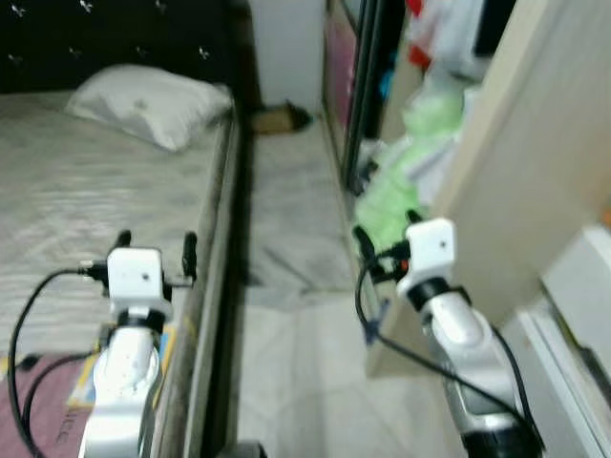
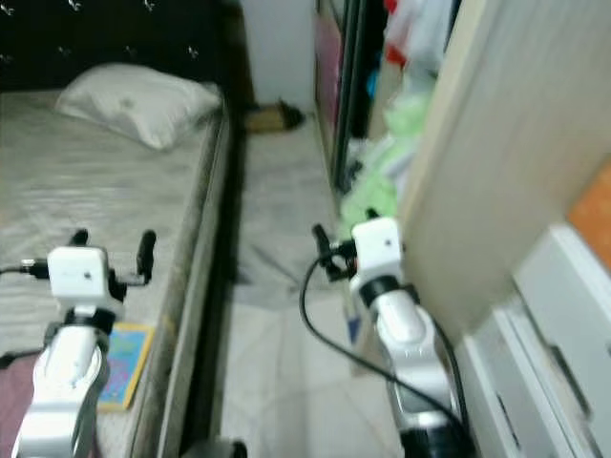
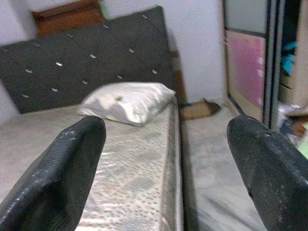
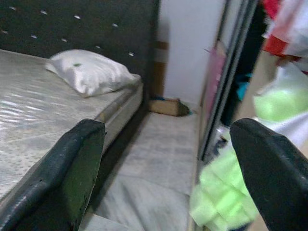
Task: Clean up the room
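We see a wide bed with a pale patterned mattress [image 1: 67, 181] filling our left side, its long axis running away from us to a dark tufted headboard [image 3: 86, 53]. A narrow strip of pale tiled floor [image 1: 296, 219] runs parallel beside it, between the bed edge and an open sliding-door wardrobe [image 1: 368, 86] on our right.

A beige wooden panel [image 1: 516, 172] stands close on the right, just beside our right arm.

A white pillow [image 1: 151, 103] lies at the head of the bed, its long axis slanted across the mattress, one end near the bed's floor-side edge.

Light green cloth [image 4: 226, 192] spills out of the wardrobe toward the floor, with white and red garments [image 4: 288, 29] above it.

A brown flat cardboard piece [image 1: 275, 118] lies on the floor at the far end of the aisle, against the white wall.

A blue and yellow flat item [image 2: 122, 363] lies on the mattress near us.

Our left pincer [image 1: 155, 250] hovers over the bed edge, fingers spread wide and empty. Our right pincer [image 4: 168, 178] hangs over the aisle beside the green cloth, fingers likewise spread wide, holding nothing.
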{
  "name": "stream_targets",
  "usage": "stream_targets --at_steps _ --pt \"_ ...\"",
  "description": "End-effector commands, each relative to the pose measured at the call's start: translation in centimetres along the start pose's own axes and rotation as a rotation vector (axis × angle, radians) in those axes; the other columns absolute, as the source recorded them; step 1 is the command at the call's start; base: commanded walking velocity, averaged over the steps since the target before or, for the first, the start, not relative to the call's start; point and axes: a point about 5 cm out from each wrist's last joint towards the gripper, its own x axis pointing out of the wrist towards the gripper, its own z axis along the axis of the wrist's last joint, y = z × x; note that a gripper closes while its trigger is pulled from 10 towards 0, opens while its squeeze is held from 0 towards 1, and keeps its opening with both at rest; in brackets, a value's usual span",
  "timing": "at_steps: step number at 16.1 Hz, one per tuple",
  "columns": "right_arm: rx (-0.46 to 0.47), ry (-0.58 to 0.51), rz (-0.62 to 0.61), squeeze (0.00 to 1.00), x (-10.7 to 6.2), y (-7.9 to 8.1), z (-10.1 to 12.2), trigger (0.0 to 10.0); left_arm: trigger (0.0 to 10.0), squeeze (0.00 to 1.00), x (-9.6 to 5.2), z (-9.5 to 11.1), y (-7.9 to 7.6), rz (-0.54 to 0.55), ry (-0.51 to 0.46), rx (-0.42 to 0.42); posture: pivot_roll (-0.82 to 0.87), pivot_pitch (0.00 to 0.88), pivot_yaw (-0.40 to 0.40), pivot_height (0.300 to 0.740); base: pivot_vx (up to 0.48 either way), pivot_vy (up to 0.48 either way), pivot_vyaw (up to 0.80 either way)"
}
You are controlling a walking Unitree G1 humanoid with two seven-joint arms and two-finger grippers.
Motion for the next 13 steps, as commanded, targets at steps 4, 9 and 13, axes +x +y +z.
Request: stream_targets --at_steps 4,9,13 --pt "-0.006 -0.007 -0.009 0.0 0.2 -0.53 0.11 10.0 10.0 0.0 -0.08 0.09 -0.36 -0.007 0.0 -0.024 -0.06 0.007 0.003 0.74 0.0 0.0 0.8" --pt "-0.007 -0.011 -0.006 0.0 0.43 -0.55 0.15 10.0 10.0 0.0 0.01 0.13 -0.56 -0.012 -0.001 -0.021 -0.06 0.007 0.003 0.74 0.0 0.0 0.8" --pt "-0.009 -0.017 -0.006 0.0 0.6 -0.6 0.27 10.0 10.0 0.0 0.16 0.15 -0.5 0.009 0.006 -0.03 -0.06 0.01 0.003 0.74 0.0 0.0 0.8"
